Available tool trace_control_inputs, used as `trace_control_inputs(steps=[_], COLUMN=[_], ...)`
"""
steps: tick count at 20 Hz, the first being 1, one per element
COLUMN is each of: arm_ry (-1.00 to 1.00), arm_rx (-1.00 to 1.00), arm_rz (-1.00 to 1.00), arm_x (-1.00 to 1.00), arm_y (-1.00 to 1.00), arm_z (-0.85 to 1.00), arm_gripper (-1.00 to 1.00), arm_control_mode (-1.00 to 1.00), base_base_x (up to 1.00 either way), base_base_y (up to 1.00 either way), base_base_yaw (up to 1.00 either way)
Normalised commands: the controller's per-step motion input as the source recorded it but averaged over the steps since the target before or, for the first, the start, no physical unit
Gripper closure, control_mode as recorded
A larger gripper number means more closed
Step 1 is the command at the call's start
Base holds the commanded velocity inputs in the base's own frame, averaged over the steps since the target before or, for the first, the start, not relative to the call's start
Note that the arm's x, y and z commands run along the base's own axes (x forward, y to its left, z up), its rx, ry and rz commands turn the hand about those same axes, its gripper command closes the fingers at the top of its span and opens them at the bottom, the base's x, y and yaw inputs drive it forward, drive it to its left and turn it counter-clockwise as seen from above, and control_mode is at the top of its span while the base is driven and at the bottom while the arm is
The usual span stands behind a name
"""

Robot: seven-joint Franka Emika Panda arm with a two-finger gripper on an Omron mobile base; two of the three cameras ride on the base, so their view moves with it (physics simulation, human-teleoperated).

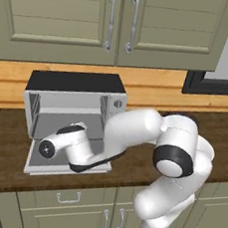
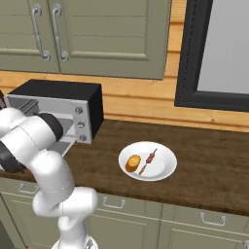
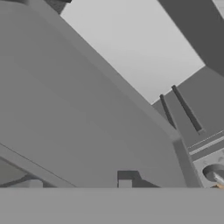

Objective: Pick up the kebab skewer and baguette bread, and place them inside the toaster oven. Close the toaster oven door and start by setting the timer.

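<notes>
Toaster oven [image 1: 77,84]: on the tabletop [image 1: 7,149], left of centre in the left base view; black top, grey cavity exposed. Toaster oven door [image 1: 37,163]: folded down flat, arm reaching over it into the opening. Jaws: hidden behind the wrist; the hand view does not show their spread, so cannot tell; nothing seen held. White plate [image 2: 163,168]: right base view, right of the oven; carries baguette bread [image 2: 133,163] with kebab skewer [image 2: 148,161] just beside it.

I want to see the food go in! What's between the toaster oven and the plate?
Just bare brown counter between the toaster oven and the plate, seen in the right base view.
</notes>
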Motion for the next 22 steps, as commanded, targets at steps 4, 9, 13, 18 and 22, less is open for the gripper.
trace_control_inputs(steps=[4,9,13,18,22], arm_ry=[0.08,0.06,0.12,0.19,0.29], arm_rx=[0.00,0.02,0.01,0.00,0.05], arm_rz=[0.00,0.00,-0.06,-0.13,-0.20], arm_x=[-0.57,-0.83,-0.42,-0.47,-0.69], arm_y=[-0.31,-0.36,-0.18,-0.16,-0.48], arm_z=[0.40,0.43,0.54,0.46,0.88], arm_gripper=[1.00,1.00,-1.00,-1.00,-1.00], arm_control_mode=[-1.00,-1.00,-1.00,-1.00,-1.00], base_base_x=[0.00,0.00,0.00,0.00,0.00], base_base_y=[0.00,0.00,0.00,0.00,0.00], base_base_yaw=[0.00,0.00,0.00,0.00,0.00])
